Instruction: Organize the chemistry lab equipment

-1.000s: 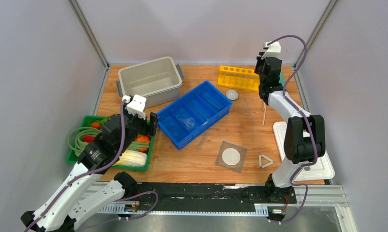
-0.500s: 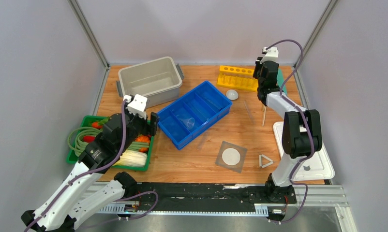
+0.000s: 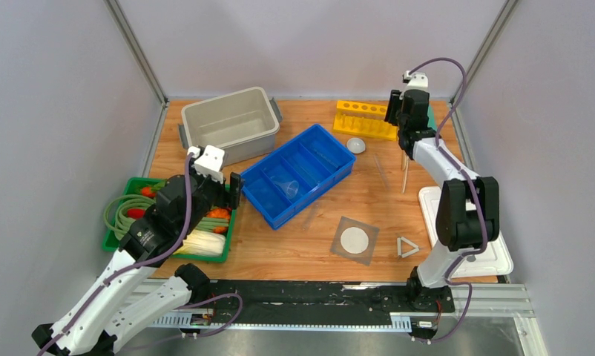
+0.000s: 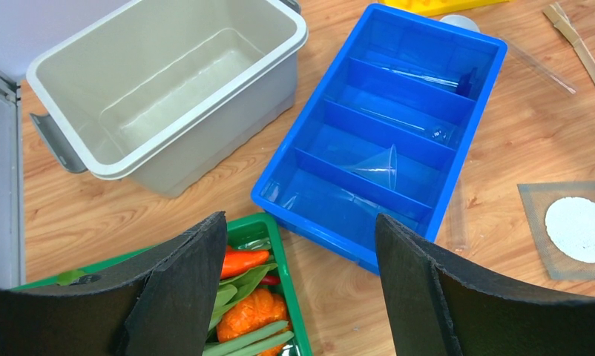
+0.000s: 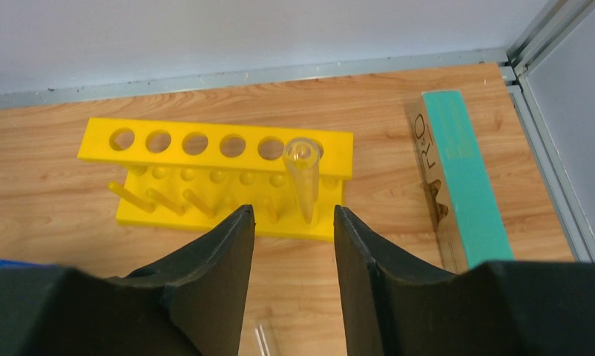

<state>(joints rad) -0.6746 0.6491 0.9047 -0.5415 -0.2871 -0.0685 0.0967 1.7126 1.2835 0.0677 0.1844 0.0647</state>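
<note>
In front of the blue tray (image 3: 298,175), a grey square mesh with white disc (image 3: 354,239) is laid flat, and a white triangle (image 3: 406,247) is laid just right of it. Left of the blue tray, a green tray (image 3: 116,242) is filled with vegetables (image 3: 205,241). The left gripper (image 4: 302,230) is held over its edge with the jaws spread wide. The blue tray is split into four boxes, and its long side is turned from near-left to far-right. A clear funnel (image 4: 380,163) is laid on its side in the second box from the near end. Thin clear rods (image 4: 421,74) are laid across the two far boxes. A clear round dish (image 3: 356,145) is set just past the far right corner. Behind the blue tray, a clear tube (image 5: 302,178) is stood upside down on the right end peg of a yellow rack (image 5: 205,174), mouth down. The right gripper (image 5: 293,215) is held in front of the tube, jaws partly apart, with the tube not squeezed.
</note>
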